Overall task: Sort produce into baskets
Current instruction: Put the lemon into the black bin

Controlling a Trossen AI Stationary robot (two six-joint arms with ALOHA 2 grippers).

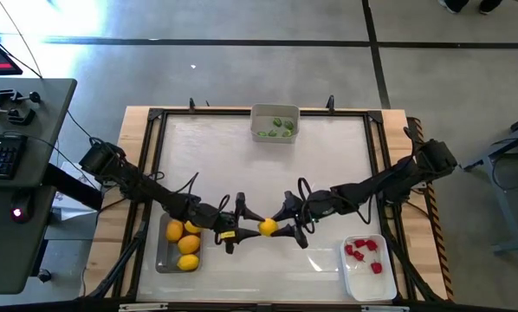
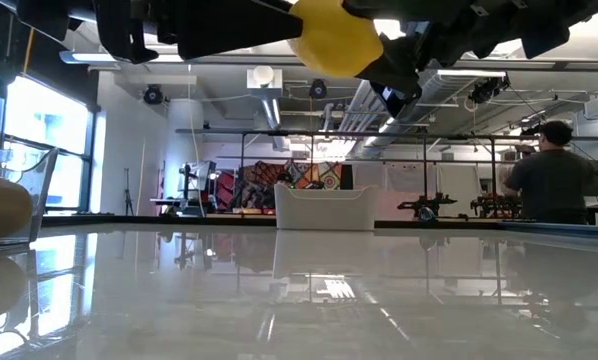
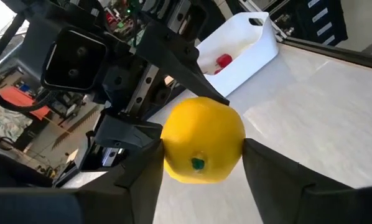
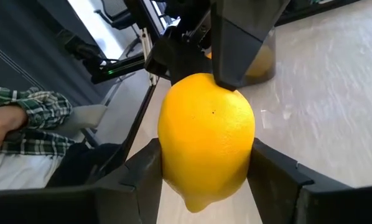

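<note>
One yellow lemon (image 1: 267, 228) hangs in the air over the table's near middle, between both grippers. My left gripper (image 1: 257, 227) reaches it from the left and my right gripper (image 1: 278, 228) from the right; both are shut on it. The low view shows the lemon (image 2: 334, 38) well above the tabletop. A dark-tinted bin (image 1: 161, 253) at the near left holds four more lemons. A pale grey bin (image 1: 275, 124) at the far edge holds green pieces. A white bin (image 1: 363, 276) at the near right holds red pieces. My left gripper pinches the lemon's two sides (image 3: 170, 149) between its fingers (image 3: 142, 180), coming level from the table's left. The lemon's green-marked stem end (image 3: 198, 163) faces this wrist. The lemon is lifted clear of the table. My right gripper pinches the lemon's sides (image 4: 170, 155) between its fingers (image 4: 270, 180), coming level from the table's right, crosswise to the left gripper's fingers. The lemon's pointed tip (image 4: 195, 202) points down in this view. One left finger (image 4: 242, 43) lies against the lemon's top in this view.
The wooden table frame (image 1: 146, 173) borders a white tabletop, bare between the three bins. A desk with a keyboard (image 1: 3, 156) stands left of the table. A person (image 2: 551, 180) stands in the room beyond the far edge; a plaid sleeve (image 4: 24, 124) shows off the table.
</note>
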